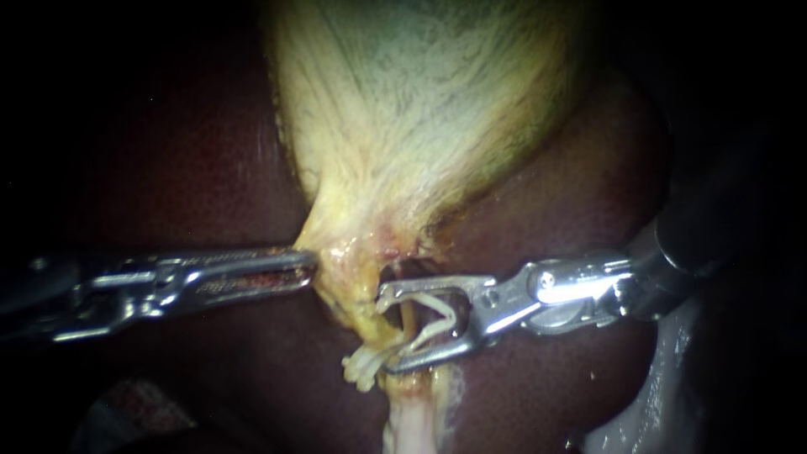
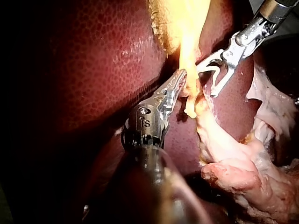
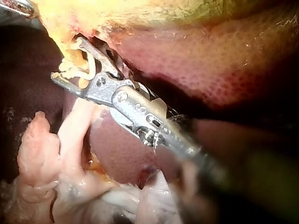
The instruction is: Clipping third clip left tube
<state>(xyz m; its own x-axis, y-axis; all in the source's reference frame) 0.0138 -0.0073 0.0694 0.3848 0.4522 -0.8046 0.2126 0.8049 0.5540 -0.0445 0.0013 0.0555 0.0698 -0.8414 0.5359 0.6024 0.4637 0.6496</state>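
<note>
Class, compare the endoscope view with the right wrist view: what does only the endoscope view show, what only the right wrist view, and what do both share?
Only the endoscope view: the gallbladder in its broad body, and the left instrument with jaws shut on its narrow end. Only the right wrist view: the heap of pale loose tissue under the right instrument. Both: the right instrument, jaws holding an open white clip astride a tube, with dark red liver behind.
</note>
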